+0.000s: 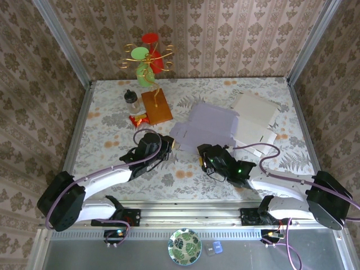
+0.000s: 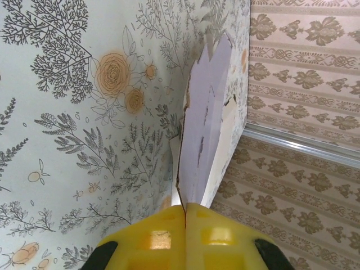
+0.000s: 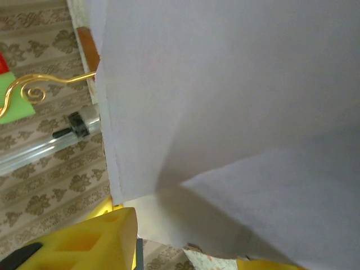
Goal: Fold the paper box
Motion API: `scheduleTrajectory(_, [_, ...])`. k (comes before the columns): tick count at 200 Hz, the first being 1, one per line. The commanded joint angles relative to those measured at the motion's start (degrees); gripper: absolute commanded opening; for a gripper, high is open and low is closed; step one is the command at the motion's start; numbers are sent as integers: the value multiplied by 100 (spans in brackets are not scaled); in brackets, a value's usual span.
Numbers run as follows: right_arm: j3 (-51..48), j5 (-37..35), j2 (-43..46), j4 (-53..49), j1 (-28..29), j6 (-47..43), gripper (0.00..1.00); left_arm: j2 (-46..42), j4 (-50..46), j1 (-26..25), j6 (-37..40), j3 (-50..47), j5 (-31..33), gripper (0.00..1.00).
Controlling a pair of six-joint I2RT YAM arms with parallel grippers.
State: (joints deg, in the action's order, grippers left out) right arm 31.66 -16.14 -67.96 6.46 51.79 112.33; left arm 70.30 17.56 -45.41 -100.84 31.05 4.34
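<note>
The paper box is a flat lavender sheet with flaps, mid-table, its near edge held up off the table. My left gripper is at its near left flap. In the left wrist view the yellow fingers are pressed together on the edge of the lavender sheet, which stands up edge-on from the jaws. My right gripper is at the box's near edge. In the right wrist view the lavender sheet rises close over the camera. Its lower edge lies between the yellow fingers, which stand apart.
White flat cardboard lies at the back right, touching the lavender sheet. At the back left are a wooden board, a small bottle, a red packet and a gold stand with coloured discs. Patterned walls enclose the table.
</note>
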Motion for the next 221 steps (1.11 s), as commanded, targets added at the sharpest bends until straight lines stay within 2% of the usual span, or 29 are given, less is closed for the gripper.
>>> scheduleTrajectory(1, [118, -443, 115, -75, -33, -92, 42, -181, -209, -81, -156, 34, 137, 0])
scheduleTrajectory(107, [340, -596, 300, -270, -294, -194, 20, -324, -318, -325, -300, -11, 304, 0])
scheduleTrajectory(134, [455, -626, 310, -349, -361, -159, 11, -372, -348, -402, -314, -28, 342, 0])
scheduleTrajectory(152, [610, -618, 301, -485, -396, -148, 0, -419, -414, -438, -312, -28, 348, 0])
scheduleTrajectory(163, [747, -549, 301, -632, -440, -178, 0, -476, -506, -450, -273, -29, 329, 0])
scheduleTrajectory(169, [826, -507, 301, -692, -485, -213, 0, -529, -592, -451, -242, -20, 314, 9])
scheduleTrajectory(183, [1018, -395, 301, -820, -582, -360, 0, -673, -936, -449, -143, 45, 272, 40])
scheduleTrajectory(192, [1159, -319, 301, -942, -645, -458, 0, -795, -1163, -436, -23, 97, 255, 53])
scheduleTrajectory(204, [1352, -199, 296, -1072, -764, -602, 0, -978, -1511, -431, 173, 191, 257, 66])
scheduleTrajectory(221, [1632, -2, 285, -1237, -934, -829, 0, -1314, -2053, -393, 546, 320, 302, 78])
